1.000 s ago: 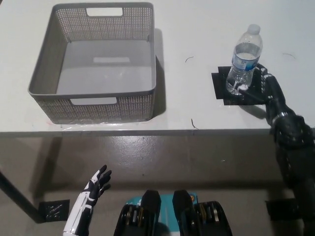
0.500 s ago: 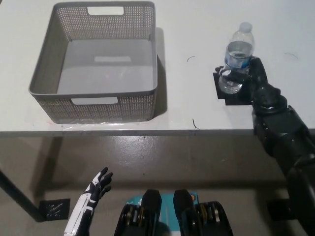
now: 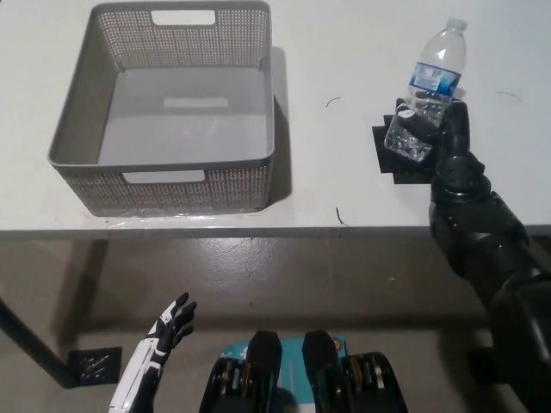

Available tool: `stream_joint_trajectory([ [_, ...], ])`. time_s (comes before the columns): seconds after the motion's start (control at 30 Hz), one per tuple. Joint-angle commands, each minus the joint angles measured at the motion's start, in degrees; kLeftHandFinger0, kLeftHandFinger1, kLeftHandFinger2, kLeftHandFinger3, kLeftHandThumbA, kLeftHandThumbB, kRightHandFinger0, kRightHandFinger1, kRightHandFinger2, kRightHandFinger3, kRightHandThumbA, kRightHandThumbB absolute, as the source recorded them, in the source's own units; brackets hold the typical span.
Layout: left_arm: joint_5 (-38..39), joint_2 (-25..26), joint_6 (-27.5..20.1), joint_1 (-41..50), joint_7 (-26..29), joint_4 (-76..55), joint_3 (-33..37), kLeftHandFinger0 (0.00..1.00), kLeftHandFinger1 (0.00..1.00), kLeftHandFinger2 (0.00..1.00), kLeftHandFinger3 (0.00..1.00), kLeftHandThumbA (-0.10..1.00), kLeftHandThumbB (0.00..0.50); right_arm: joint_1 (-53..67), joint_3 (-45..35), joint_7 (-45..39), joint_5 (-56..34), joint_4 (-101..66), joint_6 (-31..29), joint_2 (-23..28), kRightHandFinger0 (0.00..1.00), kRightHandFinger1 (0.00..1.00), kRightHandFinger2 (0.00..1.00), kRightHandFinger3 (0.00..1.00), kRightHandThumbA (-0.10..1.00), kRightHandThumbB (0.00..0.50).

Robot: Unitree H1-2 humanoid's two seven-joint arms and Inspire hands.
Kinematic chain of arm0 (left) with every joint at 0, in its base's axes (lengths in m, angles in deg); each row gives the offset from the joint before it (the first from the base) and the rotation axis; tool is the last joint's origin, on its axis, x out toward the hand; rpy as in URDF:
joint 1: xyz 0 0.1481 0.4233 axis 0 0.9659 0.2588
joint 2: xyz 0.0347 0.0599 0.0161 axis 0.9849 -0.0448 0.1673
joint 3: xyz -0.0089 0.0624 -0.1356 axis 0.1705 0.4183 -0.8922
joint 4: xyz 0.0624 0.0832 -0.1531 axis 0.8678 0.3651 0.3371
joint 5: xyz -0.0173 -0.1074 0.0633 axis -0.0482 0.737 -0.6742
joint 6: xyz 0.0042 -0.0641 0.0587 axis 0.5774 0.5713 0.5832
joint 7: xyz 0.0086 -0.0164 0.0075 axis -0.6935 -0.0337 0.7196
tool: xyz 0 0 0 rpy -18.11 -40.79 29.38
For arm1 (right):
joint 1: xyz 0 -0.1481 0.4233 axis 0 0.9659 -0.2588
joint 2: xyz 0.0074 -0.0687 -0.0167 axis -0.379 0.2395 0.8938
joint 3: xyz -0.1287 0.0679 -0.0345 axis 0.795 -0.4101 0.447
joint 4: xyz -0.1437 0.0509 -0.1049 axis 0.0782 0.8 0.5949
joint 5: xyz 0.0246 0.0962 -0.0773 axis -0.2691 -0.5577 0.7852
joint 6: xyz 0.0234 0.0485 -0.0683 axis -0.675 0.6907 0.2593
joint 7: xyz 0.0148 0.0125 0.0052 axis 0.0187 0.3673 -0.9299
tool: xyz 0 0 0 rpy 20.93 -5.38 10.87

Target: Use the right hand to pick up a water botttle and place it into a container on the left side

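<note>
A clear water bottle [image 3: 433,82] with a blue label and white cap leans to the right, held over a black square mat [image 3: 405,157] on the white table [image 3: 344,52]. My black right hand [image 3: 439,138] is shut on the bottle's lower half. A grey perforated basket [image 3: 172,103] stands empty on the left of the table. My white left hand [image 3: 168,331] rests low at the lower left, below the table edge, fingers spread and holding nothing.
The table's front edge [image 3: 258,231] runs across the middle of the view, with grey floor below it. A small black square [image 3: 93,367] lies on the floor at the lower left.
My right hand has closed round the bottle and lifted it a little; the bottle now leans to the right. The left hand has stayed put.
</note>
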State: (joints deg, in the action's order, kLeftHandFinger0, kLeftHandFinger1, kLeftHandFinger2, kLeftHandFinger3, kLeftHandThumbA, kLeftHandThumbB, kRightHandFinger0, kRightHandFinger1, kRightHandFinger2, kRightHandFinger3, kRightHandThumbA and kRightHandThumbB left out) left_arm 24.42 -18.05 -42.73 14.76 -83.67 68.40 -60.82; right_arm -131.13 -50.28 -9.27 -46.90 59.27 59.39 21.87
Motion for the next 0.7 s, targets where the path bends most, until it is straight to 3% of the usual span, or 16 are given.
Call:
stream_joint_trajectory([
  [0.0, 0.2, 0.7, -2.1, 0.0, -0.9, -0.8, 0.3, 1.00, 1.00, 1.00, 1.00, 1.00, 0.154, -5.8, -0.1, 2.5, -0.8, -2.2, -6.7, 0.0, 0.00, 0.15, 0.56, 0.59, -0.10, 0.185],
  [0.03, 0.0, 0.6, -2.1, 0.1, -0.8, -0.9, 0.4, 1.00, 1.00, 1.00, 1.00, 1.00, 0.145, -6.4, 0.1, 2.2, -0.7, -3.1, -7.6, -0.4, 0.00, 0.13, 0.56, 0.61, -0.10, 0.148],
  [0.17, -0.6, 0.7, -2.3, 0.1, -0.6, -0.6, 0.5, 1.00, 1.00, 1.00, 1.00, 1.00, 0.140, -7.9, 3.9, 4.6, 3.4, -5.8, -8.4, -1.1, 0.00, 0.17, 0.63, 0.75, -0.10, 0.129],
  [0.23, -0.6, 0.8, -2.4, 0.0, -0.7, -0.3, 0.6, 1.00, 1.00, 1.00, 1.00, 1.00, 0.139, -8.7, 5.2, 4.5, 4.1, -8.4, -8.6, -1.7, 0.00, 0.18, 0.61, 0.64, -0.10, 0.110],
  [0.43, -0.5, 1.0, -2.5, -0.3, -0.9, 0.1, 0.7, 1.00, 1.00, 1.00, 1.00, 1.00, 0.138, -9.6, 8.7, 6.0, 6.9, -16.3, -9.4, -4.2, 0.00, 0.16, 0.56, 0.48, -0.10, 0.134],
  [0.63, -1.3, 1.4, -3.2, -0.5, -0.9, 0.6, 1.0, 1.00, 1.00, 1.00, 1.00, 1.00, 0.152, -10.7, 10.7, 3.5, 6.8, -22.5, -8.2, -8.3, 0.00, 0.19, 0.59, 0.55, -0.10, 0.124],
  [0.67, -1.5, 1.5, -3.1, -0.5, -0.8, 0.7, 1.1, 1.00, 1.00, 1.00, 1.00, 1.00, 0.158, -11.0, 11.1, 2.9, 6.7, -23.8, -7.5, -9.6, 0.00, 0.20, 0.62, 0.63, -0.10, 0.136],
])
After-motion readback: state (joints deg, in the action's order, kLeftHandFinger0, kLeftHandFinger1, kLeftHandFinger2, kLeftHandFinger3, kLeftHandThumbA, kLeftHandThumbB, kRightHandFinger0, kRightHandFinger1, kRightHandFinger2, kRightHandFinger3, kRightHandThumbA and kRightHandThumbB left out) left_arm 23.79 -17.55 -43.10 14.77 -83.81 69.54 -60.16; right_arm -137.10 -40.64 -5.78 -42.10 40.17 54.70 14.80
